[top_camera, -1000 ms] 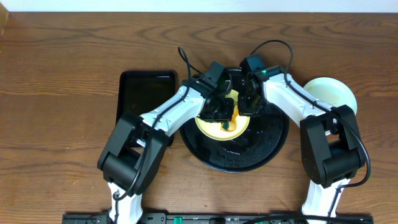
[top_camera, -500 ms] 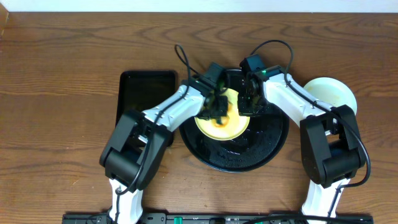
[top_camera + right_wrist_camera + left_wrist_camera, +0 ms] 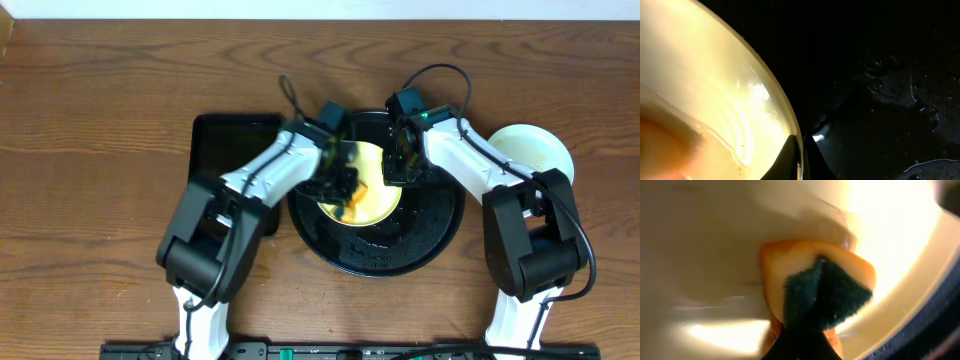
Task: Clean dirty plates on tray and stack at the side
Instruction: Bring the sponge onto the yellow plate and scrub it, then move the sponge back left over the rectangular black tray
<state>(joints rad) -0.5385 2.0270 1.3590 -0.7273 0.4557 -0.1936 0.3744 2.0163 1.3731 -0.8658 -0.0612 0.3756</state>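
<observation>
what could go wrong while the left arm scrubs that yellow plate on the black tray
1. The right gripper pinches only the thin rim of the yellow plate; a hard push from the sponge in the left gripper might twist it free.
2. The tray shows water droplets, so a loosened plate could slide.
3. Both grippers sit close together over the plate and might bump.

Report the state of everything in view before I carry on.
yellow plate: lying in the round tray, wet and glossy, sponge on it.
sponge: squeezed in the left hand, pressed onto the plate.
left hand: shut on the sponge.
right hand: shut on the yellow plate's rim.
round tray: wet, holding one plate.
side plate: right of the round tray, looks clean.
rectangular tray: no sponge in it.
</observation>
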